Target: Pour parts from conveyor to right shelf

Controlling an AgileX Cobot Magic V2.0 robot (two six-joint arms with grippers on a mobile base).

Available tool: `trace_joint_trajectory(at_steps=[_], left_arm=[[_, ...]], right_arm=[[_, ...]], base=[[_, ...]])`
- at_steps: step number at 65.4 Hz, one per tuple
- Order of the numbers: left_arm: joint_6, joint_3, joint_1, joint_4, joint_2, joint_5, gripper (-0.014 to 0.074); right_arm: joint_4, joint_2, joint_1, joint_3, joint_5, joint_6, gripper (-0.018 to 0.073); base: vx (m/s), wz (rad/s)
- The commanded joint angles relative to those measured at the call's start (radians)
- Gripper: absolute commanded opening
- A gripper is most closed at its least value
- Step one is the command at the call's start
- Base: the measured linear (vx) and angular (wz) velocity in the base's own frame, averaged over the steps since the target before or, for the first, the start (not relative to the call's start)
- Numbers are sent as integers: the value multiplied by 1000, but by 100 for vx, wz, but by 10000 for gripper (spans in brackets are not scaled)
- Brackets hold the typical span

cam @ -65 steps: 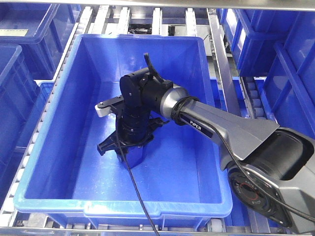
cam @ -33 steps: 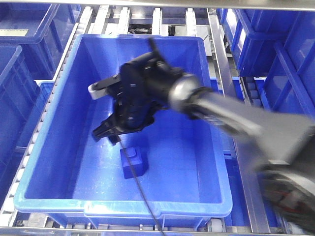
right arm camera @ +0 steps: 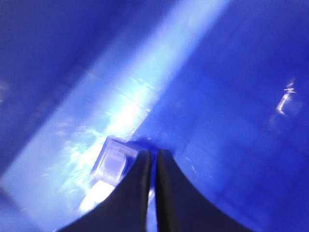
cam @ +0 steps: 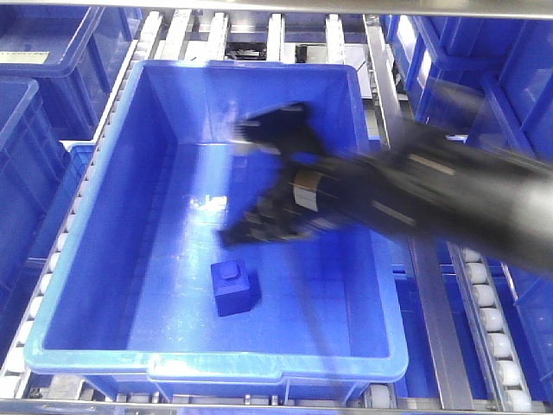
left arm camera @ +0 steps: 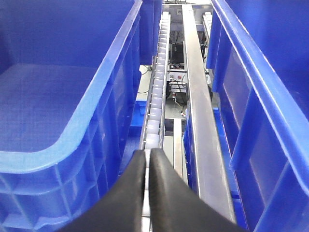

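Blue plastic fills the front view: a large bin (cam: 95,285) sits on the white roller rails (cam: 73,233) of the steel-framed shelf (cam: 393,112), with more bins at 9 and 3 o'clock. On the bin's floor, toward 6 o'clock, the small blue block (cam: 233,287) stands with its single round stud on top, apart from every wall. The right arm reaches in from 3 o'clock, badly smeared by motion; its right hand (cam: 251,226) hangs above the block at about 12 o'clock from it, not touching it. In the right wrist view the right hand's (right arm camera: 151,159) two dark fingers lie pressed together with nothing between them, and the block (right arm camera: 112,162) shows blurred just beyond their tips, at 10 o'clock. The left hand (left arm camera: 147,159) is likewise clenched and empty, pointing along a roller rail (left arm camera: 157,96) and a steel beam (left arm camera: 195,96) between two bins.
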Motion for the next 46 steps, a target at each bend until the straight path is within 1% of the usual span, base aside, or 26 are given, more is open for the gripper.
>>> trace_joint_trajectory(at_steps=[1,13,17,30,40,46], left_arm=[[-8,-20,-7,-8,-10,-74,-6],[-8,-20,-7,-8,-10,-74,-6],[-8,-20,-7,-8,-10,-74,-6],[-8,-20,-7,-8,-10,-74,-6],[-8,-20,-7,-8,-10,-74,-6],[-8,-20,-7,-8,-10,-74,-6]], right_arm=[[-7,-141,-18,74,-148,-3,-7],[16,-334,-74,271,-215,-3,-5],[15,-401,-95,339,-235,-17,-5],[15,-635,-162,583,-369,-67,-5],[15,-751,-207,709,-376,-70,-5],[15,-791,-206,729,-366,-70,-5]], base=[[0,0],[0,0],[0,0],[0,0],[0,0],[0,0]])
